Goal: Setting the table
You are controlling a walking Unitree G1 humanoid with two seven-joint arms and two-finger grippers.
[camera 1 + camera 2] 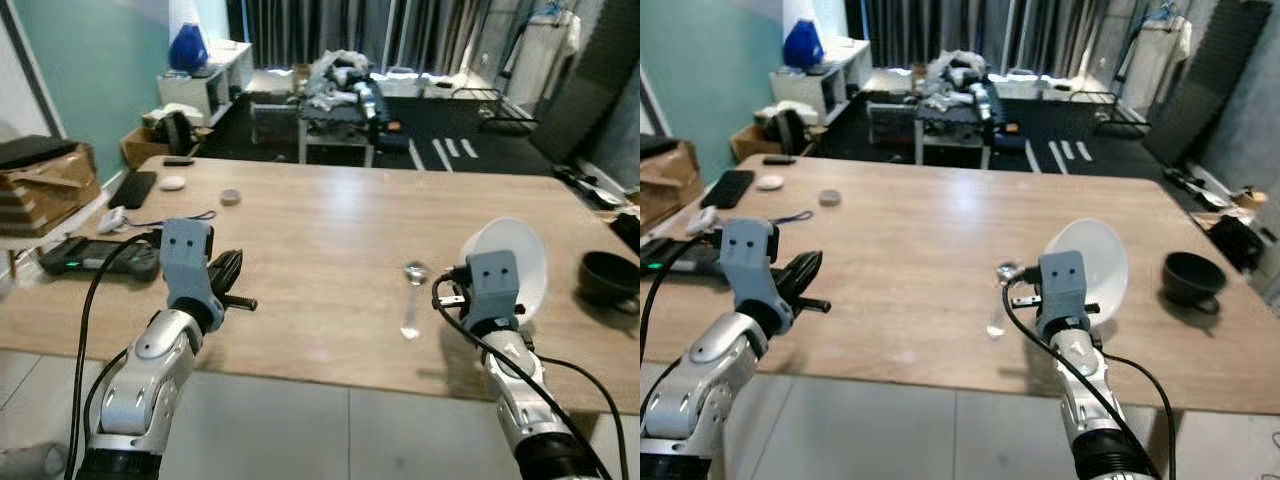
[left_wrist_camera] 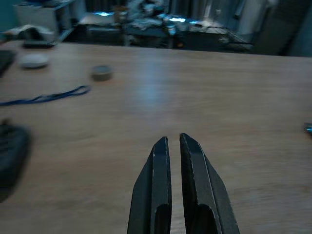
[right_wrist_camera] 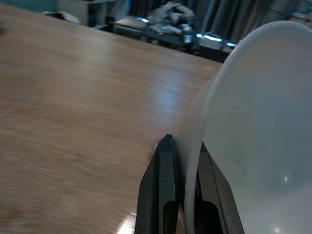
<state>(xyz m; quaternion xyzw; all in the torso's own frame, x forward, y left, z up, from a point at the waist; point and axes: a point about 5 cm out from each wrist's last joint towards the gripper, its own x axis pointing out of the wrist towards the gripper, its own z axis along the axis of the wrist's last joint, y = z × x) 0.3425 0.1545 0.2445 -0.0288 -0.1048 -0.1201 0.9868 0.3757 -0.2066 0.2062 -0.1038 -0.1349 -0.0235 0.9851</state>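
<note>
Two pincers of mine reach over the long pale wooden table [image 1: 330, 250], which I take as my landmark. Along its left edge lie a black game controller [image 1: 100, 258], a flat black phone [image 1: 133, 188], a small white oval puck [image 1: 173, 183] and a thin blue cord [image 2: 46, 97]; a little inboard of those sits a small round grey cap [image 1: 230, 197]. My left pincer [image 1: 232, 282] hangs over the table's near left part, its two black fingers [image 2: 158, 185] drawn almost together with only a thin slit between them and nothing in their grasp. Toward the table's near middle a shiny metal spoon [image 1: 412, 300] lies flat on the wood, bowl end away from me. Just right of it, my right pincer [image 3: 181, 195] pinches the rim of a white round bowl [image 1: 520, 258], one finger on each side of the wall, holding it tilted on edge above the table's near right part. At the table's right edge rests a black cup [image 1: 610, 275].
</note>
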